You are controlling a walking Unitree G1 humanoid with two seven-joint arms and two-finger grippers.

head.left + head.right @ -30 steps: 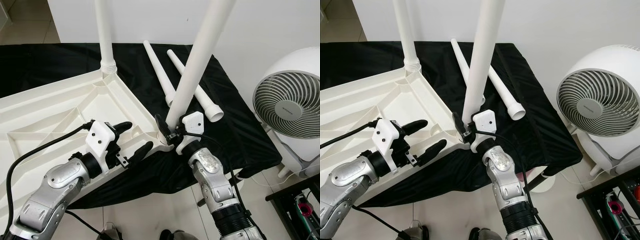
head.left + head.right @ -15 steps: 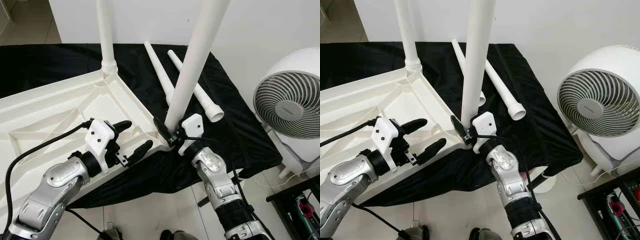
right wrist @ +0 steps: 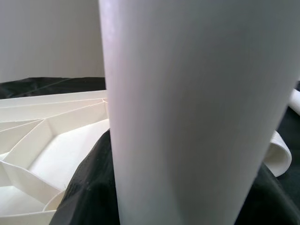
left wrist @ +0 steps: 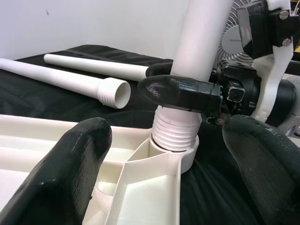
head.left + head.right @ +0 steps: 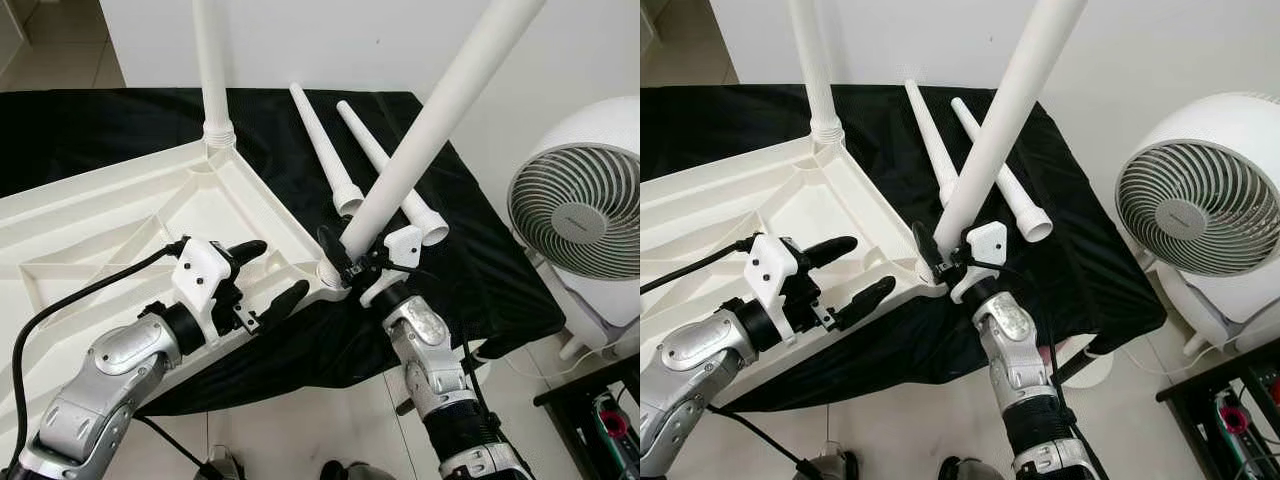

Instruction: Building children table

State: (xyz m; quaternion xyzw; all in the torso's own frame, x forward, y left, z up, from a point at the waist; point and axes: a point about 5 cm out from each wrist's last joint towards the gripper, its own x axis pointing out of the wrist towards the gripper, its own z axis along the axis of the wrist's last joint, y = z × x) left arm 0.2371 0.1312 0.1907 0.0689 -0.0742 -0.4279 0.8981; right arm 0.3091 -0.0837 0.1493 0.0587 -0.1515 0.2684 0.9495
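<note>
1. Two legs are in sockets of the upturned white tabletop [image 5: 120,215]: one leg [image 5: 212,70] stands upright at its far corner, and the leg in hand [image 5: 430,120] sits with its threaded end in the near right corner socket [image 4: 174,154], tilted toward the fan [image 5: 580,215].
2. Two spare legs [image 5: 325,150] lie on the black cloth [image 5: 480,270] beyond that corner.
3. Seating this leg looks like the step in hand; next it probably needs straightening, then turning to catch the threads.
4. Right gripper [image 5: 362,262] is clamped around the leg just above the threads.
5. Left gripper [image 5: 268,272] hovers over the tabletop's near edge, fingers [image 4: 70,164] spread wide, grasping nothing.
</note>
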